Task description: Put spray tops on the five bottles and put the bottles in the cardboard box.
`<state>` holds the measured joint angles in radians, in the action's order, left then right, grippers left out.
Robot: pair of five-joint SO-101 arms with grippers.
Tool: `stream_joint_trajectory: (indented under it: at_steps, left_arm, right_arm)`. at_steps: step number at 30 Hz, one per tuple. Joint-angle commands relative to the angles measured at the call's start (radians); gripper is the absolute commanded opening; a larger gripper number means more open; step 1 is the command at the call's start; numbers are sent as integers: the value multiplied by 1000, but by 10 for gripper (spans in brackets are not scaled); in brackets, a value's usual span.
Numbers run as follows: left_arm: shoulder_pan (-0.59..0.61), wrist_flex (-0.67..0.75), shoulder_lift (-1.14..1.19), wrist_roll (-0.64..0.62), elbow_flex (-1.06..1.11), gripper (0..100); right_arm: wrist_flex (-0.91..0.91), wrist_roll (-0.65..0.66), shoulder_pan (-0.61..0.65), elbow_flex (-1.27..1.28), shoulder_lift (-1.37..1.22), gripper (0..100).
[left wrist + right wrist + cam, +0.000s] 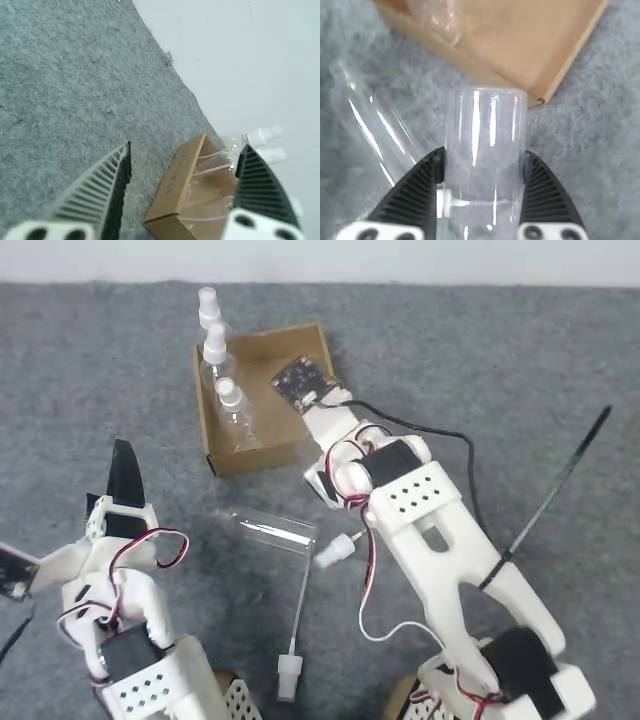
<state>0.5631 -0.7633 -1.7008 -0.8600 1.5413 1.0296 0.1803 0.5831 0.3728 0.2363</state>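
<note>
**Inspector:** Black ribbed fingers on the left gripper point(187, 149): what is their condition?

**Assessor:** Spread wide with nothing between them, well apart from the cardboard box point(255, 455).

**Inspector:** Box contents?

**Assessor:** Three capped bottles point(235, 410) stand along its left side.

**Inspector:** And the carpet?

**Assessor:** A loose bottle point(275, 530) lies flat near the box's front wall. A white spray top point(335, 552) is at its right end, and I cannot tell whether it is seated. A second spray top point(290, 675) lies nearer the arms.

**Inspector:** Right gripper point(484, 157)?

**Assessor:** Clamped on a held bottle point(485, 120). Its long axis points at the box, and its closed end is just short of the wall. The right arm is nearer. In my judgement, that wall obstructs entry.
</note>
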Motion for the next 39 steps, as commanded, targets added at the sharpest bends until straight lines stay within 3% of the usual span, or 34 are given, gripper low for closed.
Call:
stream_joint_trajectory:
  at_steps: [1,7,20,28,39]
  left_arm:
    - [2,29,-14,8,-7,317]
    - [2,29,-14,8,-7,317]
    - [2,28,-14,8,-7,317]
    - [2,28,-14,8,-7,317]
    - [2,32,-14,8,4,317]
  right_arm:
    - [-1,-161,-10,-23,87,70]
    - [-1,-311,-10,-23,150,70]
    - [-125,-388,-13,144,274,65]
    - [-297,-674,-79,288,360,65]
    - [-196,-928,-254,290,372,68]
